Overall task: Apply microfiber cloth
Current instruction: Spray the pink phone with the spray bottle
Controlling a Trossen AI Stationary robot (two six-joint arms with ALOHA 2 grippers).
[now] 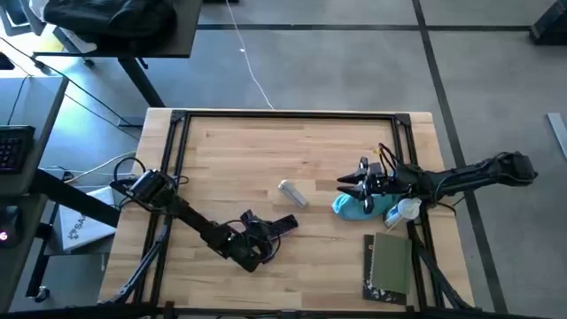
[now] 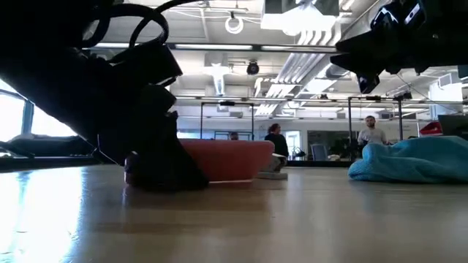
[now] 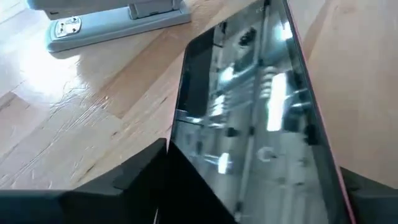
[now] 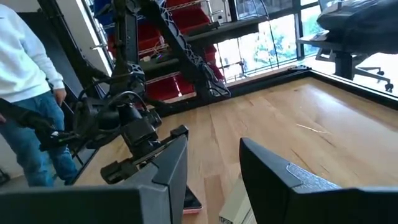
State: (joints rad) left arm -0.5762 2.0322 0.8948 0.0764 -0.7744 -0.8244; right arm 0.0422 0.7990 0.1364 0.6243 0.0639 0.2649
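The right gripper hangs above the table at the right side, just over the inner edge of the microfiber cloth, and its two fingers stand apart with nothing between them, as the right wrist view shows. In the low view this gripper is raised clear of the cloth, which lies bunched in soft folds on the wood at the right. From above, the turquoise cloth sits near the table's right edge, with a small bottle touching its right side and a flat dark green book lying near it toward the front edge. A pale grey stapler lies near the middle of the table, between the two arms and apart from the cloth. The left gripper is low at the front centre of the table, its arm reaching in from the left. Its wrist view shows the dark fingers spread on either side of a flat, glossy phone with a reddish edge that they hold tilted up off the wood, with the stapler farther off. In the low view the reddish phone is held tilted up beside the left arm's dark bulk. A person in a white top and jeans stands beyond the table in the right wrist view.
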